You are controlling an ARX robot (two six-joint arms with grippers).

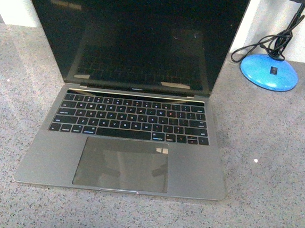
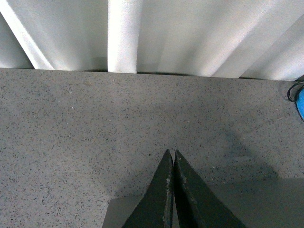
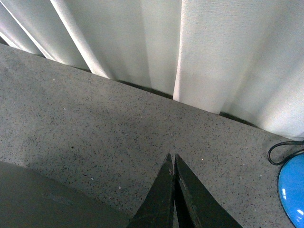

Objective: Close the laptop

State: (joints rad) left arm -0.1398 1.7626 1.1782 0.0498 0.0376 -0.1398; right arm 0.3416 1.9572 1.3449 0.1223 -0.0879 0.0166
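Grey, perhaps stone counter (image 1: 277, 157) holds laptop (image 1: 131, 117), lamp base (image 1: 269, 72).

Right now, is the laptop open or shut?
Open. The laptop has its black screen standing up behind the exposed keyboard and trackpad.

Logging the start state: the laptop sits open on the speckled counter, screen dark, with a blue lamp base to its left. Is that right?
Not quite. The front view shows the blue lamp base behind and to the right of the laptop, not to its left. The rest holds: the laptop is open on the speckled counter, screen dark.
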